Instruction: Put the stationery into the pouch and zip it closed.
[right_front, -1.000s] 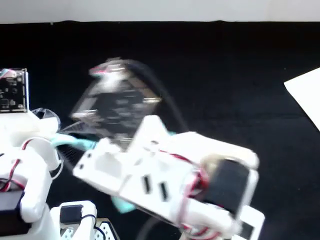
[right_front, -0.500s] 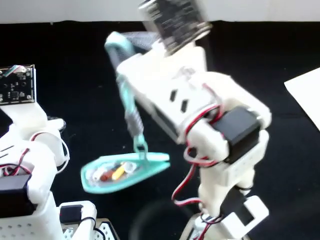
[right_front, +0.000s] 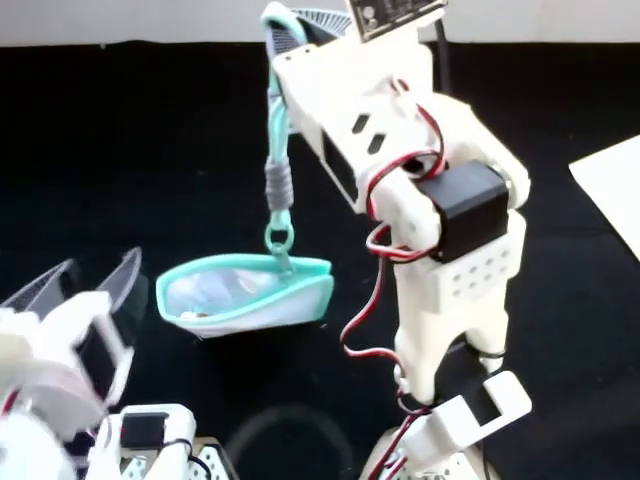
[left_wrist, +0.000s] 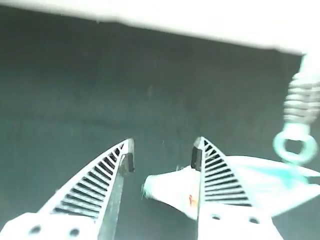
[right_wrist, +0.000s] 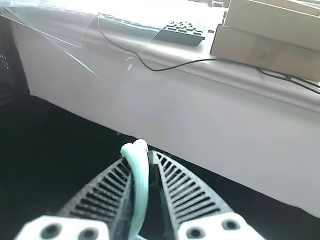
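My right gripper (right_front: 290, 22) sits high, clamped on the pale teal cord strap (right_front: 275, 130), and the soft teal fabric pouch (right_front: 245, 295) hangs from that strap's ring (right_front: 279, 240), well below the fingers. My left gripper (right_front: 90, 278) is spread wide, holding nothing, just beside the pouch's end. The right wrist view gives me the strap (right_wrist: 140, 175) pinched between the fingers (right_wrist: 172, 175), while the left wrist view gives me the pouch (left_wrist: 260, 182) beyond the open fingertips (left_wrist: 125, 155).
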